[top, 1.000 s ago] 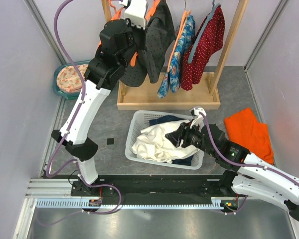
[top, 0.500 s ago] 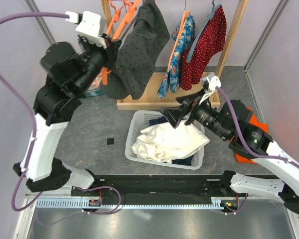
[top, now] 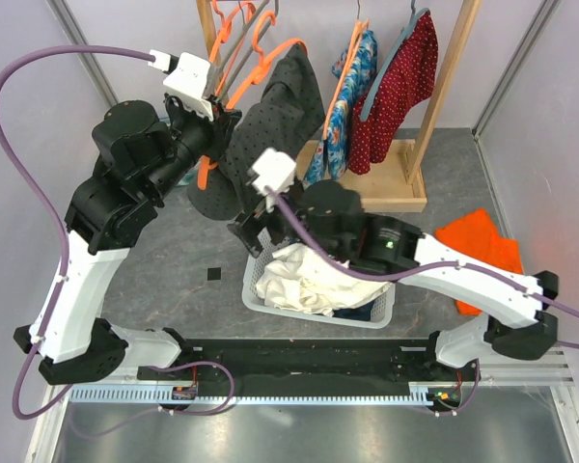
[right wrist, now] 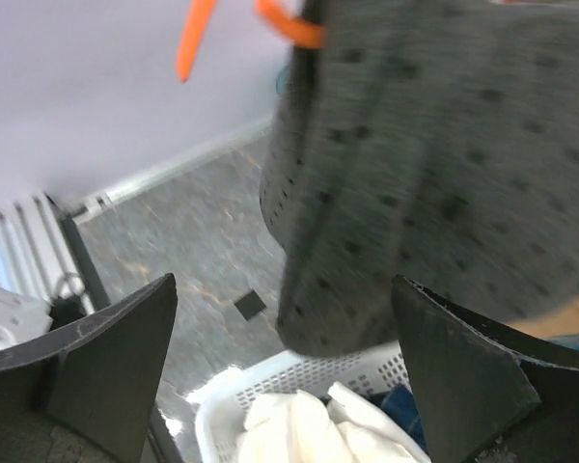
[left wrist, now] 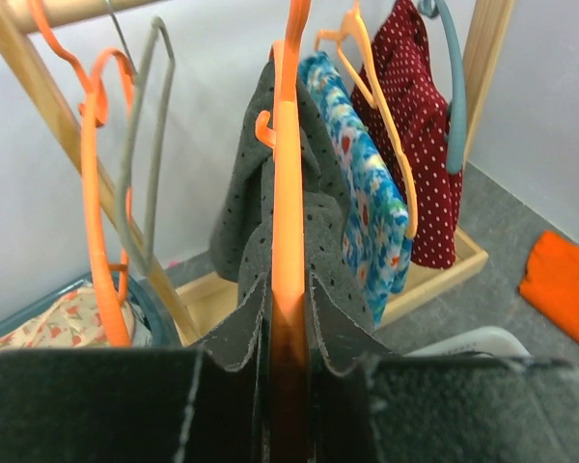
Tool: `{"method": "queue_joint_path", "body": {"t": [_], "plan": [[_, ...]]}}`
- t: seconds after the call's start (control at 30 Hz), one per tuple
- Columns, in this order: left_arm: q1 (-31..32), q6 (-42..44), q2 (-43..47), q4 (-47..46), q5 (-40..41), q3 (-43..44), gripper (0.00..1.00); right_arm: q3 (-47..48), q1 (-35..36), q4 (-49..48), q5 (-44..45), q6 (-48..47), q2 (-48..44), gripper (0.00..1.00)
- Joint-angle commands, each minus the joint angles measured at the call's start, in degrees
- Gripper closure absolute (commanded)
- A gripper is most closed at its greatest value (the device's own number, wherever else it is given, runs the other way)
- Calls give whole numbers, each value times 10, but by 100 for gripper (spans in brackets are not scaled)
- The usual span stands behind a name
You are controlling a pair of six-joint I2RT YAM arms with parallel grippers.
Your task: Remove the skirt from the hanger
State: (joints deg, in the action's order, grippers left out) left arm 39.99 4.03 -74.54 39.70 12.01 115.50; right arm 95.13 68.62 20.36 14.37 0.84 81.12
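Observation:
The skirt (top: 270, 121) is grey with black dots and hangs over an orange hanger (top: 282, 48) in front of the wooden rack. My left gripper (top: 215, 140) is shut on the hanger's lower bar; in the left wrist view the hanger (left wrist: 289, 193) runs straight up from between the left gripper's (left wrist: 289, 294) jaws, with the skirt (left wrist: 333, 227) draped on both sides. My right gripper (top: 247, 231) is open just below the skirt's hem. The right wrist view shows the right gripper (right wrist: 289, 386) with its jaws wide apart, nothing between them, and the skirt (right wrist: 415, 164) above.
A white basket (top: 258, 260) of white and blue laundry sits under the right arm. The wooden rack (top: 444, 87) carries a red dotted garment (top: 402, 82), a blue floral one (top: 343, 111) and empty hangers (top: 236, 24). An orange cloth (top: 482, 253) lies at the right.
My right arm rose from the basket's right side and swung left under the skirt, its jaws opening wide. My left arm lifted and shifted left with the hanger and skirt.

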Motion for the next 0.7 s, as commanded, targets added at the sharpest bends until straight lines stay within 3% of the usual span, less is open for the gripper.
{"method": "queue_joint_path", "body": {"t": [0.0,0.2,0.37,0.57,0.63,0.67], "plan": [[1,-12,19,-59,-26,14,98,51,19,14,72,-78,23,2],[1,-24,22,-51,-37,13,98,53,19,3,105,-102,41,2],[1,-28,27,-46,-42,9,98,51,19,-14,202,-160,58,2],[1,-28,24,-45,-46,13,98,48,19,-54,231,-192,83,4],[2,-29,24,-44,-49,13,98,51,19,-70,241,-201,95,12],[2,-31,23,-41,-47,10,98,53,19,-73,240,-206,97,21]]}}
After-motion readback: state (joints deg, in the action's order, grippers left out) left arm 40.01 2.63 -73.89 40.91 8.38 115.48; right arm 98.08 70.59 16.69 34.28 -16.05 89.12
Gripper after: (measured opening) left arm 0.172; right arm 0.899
